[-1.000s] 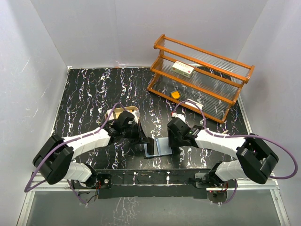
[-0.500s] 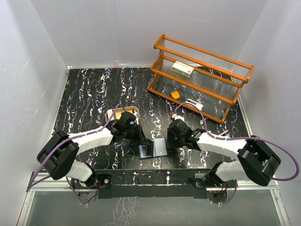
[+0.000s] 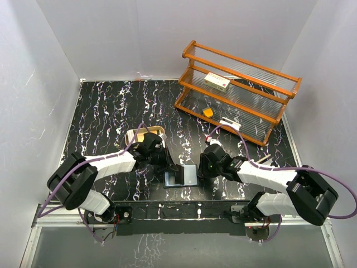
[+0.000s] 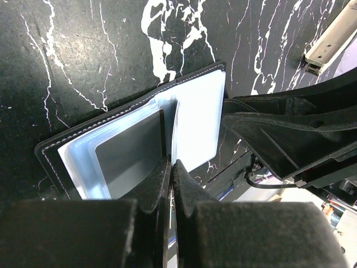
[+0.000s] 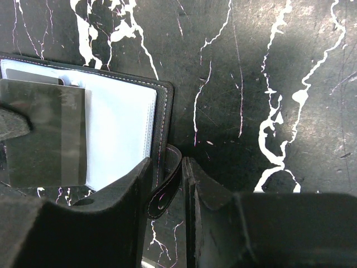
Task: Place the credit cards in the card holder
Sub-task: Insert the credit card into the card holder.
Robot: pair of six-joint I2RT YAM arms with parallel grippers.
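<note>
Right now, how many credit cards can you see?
2. One grey card lies in a sleeve of the card holder; a dark card is held by the left gripper over it. Others may hide under the arms.

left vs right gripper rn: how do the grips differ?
Left gripper is shut on a dark card, tipped toward the wallet's fold; right gripper is part open by the wallet's strap at its edge. Left holds a loose thing, right nothing yet. Both work low at the open wallet.
</note>
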